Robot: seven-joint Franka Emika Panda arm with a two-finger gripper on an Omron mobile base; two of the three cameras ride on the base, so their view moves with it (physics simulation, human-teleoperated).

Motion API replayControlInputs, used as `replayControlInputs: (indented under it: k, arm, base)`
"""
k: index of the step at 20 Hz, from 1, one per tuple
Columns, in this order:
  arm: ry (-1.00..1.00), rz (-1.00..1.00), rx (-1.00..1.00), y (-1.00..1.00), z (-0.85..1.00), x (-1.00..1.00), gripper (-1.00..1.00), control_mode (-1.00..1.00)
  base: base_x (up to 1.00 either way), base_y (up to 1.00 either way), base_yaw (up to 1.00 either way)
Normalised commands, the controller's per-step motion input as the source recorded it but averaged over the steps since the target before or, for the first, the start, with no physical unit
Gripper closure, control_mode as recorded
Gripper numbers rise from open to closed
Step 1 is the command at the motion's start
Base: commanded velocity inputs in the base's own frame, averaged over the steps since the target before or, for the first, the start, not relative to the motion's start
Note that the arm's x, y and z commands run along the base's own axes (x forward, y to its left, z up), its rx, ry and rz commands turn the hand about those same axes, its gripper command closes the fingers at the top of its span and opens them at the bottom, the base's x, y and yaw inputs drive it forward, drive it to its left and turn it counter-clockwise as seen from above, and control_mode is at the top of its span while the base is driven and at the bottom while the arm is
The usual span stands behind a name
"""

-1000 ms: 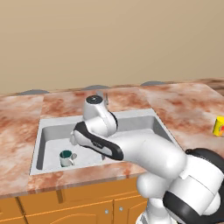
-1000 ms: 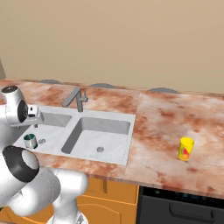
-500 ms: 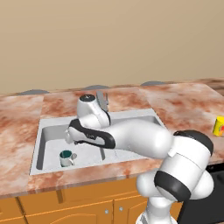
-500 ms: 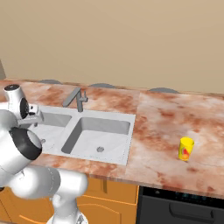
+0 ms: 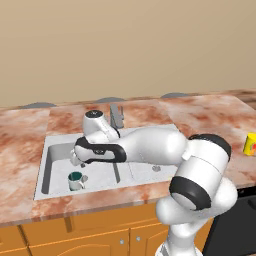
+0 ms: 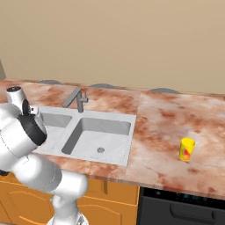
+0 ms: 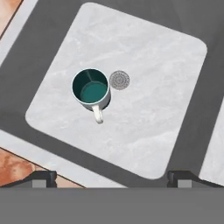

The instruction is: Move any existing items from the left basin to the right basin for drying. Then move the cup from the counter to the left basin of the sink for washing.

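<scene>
Jaws spread wide and empty above upright mug [image 7: 90, 88] in left basin [image 7: 148, 127], handle toward the fingertips [image 7: 41, 178].

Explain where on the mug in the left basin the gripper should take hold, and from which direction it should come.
Best guess: grip the mug by its rim wall, from straight above. It stands upright in the left basin, mouth open to the open gripper overhead. One finger goes inside, one outside, on the side away from the small handle.
</scene>
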Motion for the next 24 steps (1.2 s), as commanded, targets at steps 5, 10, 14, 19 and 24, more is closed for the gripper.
replayControlInputs:
  k: [5,10,14,19,24]
  arm:
    - [0.10,0.00,-0.03,0.23,-0.17,0.20,-1.00,-1.00]
    - [0.07,0.00,-0.01,0.13,-0.11,0.18,-1.00,-1.00]
    - [0.06,0.00,-0.01,0.14,-0.07,0.19,-1.00,-1.00]
    - [0.07,0.00,-0.02,0.12,-0.13,0.18,-1.00,-1.00]
    - [0.05,0.00,-0.01,0.09,-0.16,0.16,-1.00,-1.00]
  base:
    - [0.00,0.00,0.00]
    - [0.00,0.00,0.00]
    - [0.00,0.00,0.00]
    - [0.00,0.00,0.00]
    - [0.00,0.00,0.00]
